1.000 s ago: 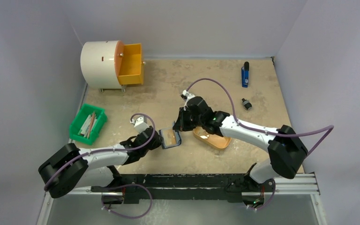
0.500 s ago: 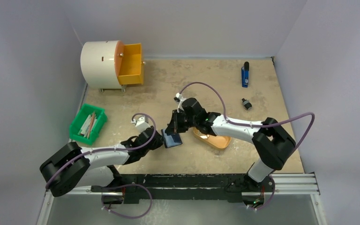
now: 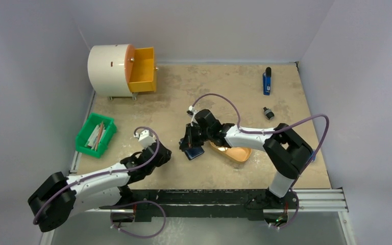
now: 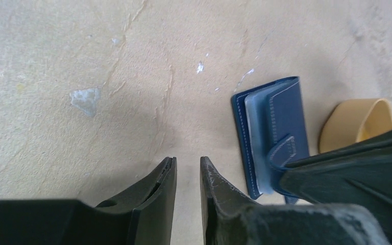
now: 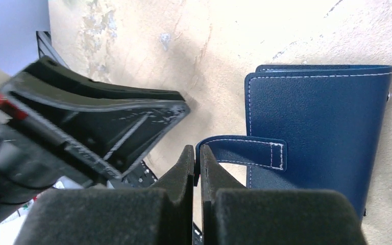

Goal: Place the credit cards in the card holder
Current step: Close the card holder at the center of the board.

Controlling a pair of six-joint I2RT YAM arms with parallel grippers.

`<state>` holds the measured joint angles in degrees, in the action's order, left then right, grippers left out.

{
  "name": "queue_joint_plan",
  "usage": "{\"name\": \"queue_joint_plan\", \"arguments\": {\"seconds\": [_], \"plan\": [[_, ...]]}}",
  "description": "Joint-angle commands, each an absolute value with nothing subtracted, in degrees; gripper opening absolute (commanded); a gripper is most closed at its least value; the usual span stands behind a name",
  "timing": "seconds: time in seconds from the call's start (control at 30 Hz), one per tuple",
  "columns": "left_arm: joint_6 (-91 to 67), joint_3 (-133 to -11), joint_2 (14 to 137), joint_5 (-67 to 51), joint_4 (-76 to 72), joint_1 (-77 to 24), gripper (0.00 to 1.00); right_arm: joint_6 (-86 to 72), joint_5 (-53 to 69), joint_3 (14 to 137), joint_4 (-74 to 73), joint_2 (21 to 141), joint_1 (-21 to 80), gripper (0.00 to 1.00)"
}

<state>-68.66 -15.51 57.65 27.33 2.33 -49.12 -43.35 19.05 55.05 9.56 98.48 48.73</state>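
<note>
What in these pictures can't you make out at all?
Credit cards: none shows in any view; the card holder is folded over, its pockets hidden.
Orange tray: in the top view, the right arm covers part of it.
Green bin: in the top view, its contents are too small to tell.
Right wrist view: the right fingers hide part of the card holder.

A small navy-blue card holder with white stitching lies folded shut and flat on the tan counter, near the middle. A pale blue inner pocket edge shows between its covers. Its strap-like snap tab reaches past the cover's edge, its end pinched in the closed jaws of the right gripper.
</note>
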Motion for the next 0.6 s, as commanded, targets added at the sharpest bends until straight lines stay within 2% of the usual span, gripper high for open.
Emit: {"name": "queue_joint_plan", "arguments": {"seconds": [0.0, 0.13, 0.17, 0.4, 0.57], "plan": [[-70.0, -16.2, 52.1, 30.6, 5.1, -48.8, 0.25, -41.8, 19.2, 57.1, 9.0, 99.0, 48.9, 0.00], [-69.7, -18.0, 50.5, 31.6, 6.4, -48.7, 0.27, -41.1, 19.6, 58.4, 7.8, 100.5, 49.3, 0.00], [-69.6, -18.5, 50.7, 31.8, 6.9, -48.7, 0.28, -40.7, 19.6, 59.0, 7.3, 101.0, 49.5, 0.03], [-69.6, -20.4, 50.8, 33.5, 9.4, -48.8, 0.30, -39.0, 20.7, 61.8, 4.6, 102.0, 50.9, 0.41], [-69.8, -21.1, 48.5, 35.3, 11.9, -48.7, 0.33, -37.1, 19.5, 62.9, 0.7, 98.7, 51.2, 0.60]]}}
